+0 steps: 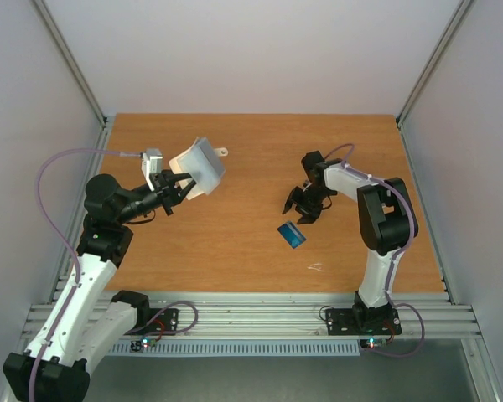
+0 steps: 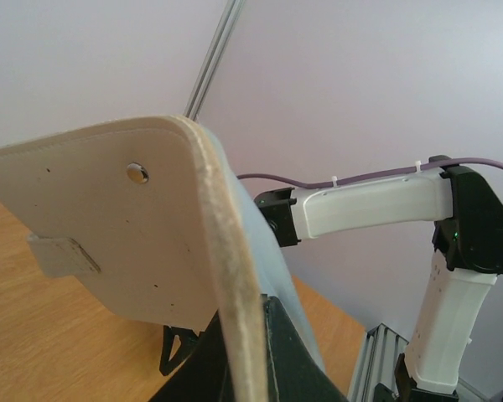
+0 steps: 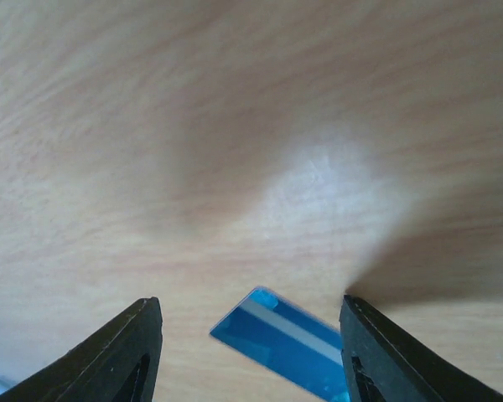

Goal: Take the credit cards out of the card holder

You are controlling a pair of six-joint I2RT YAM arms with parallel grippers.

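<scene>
My left gripper (image 1: 178, 193) is shut on the card holder (image 1: 199, 167), a pale grey-blue bifold with a beige rim, and holds it up above the left half of the table. In the left wrist view its beige inner panel (image 2: 117, 226) with a snap stud takes up the left part of the frame, pinched between my fingers (image 2: 289, 352). The bright blue credit card (image 1: 292, 235) lies flat on the table. My right gripper (image 1: 302, 209) is open close to it; the card (image 3: 285, 347) lies just in front of its spread fingers. The black and teal-green cards are not in view.
The wooden table (image 1: 251, 268) is walled by pale panels on three sides. A small pale tab (image 1: 222, 152) lies behind the holder. A faint white mark (image 1: 316, 268) sits near the front edge. An aluminium rail (image 1: 251, 314) runs along the near edge.
</scene>
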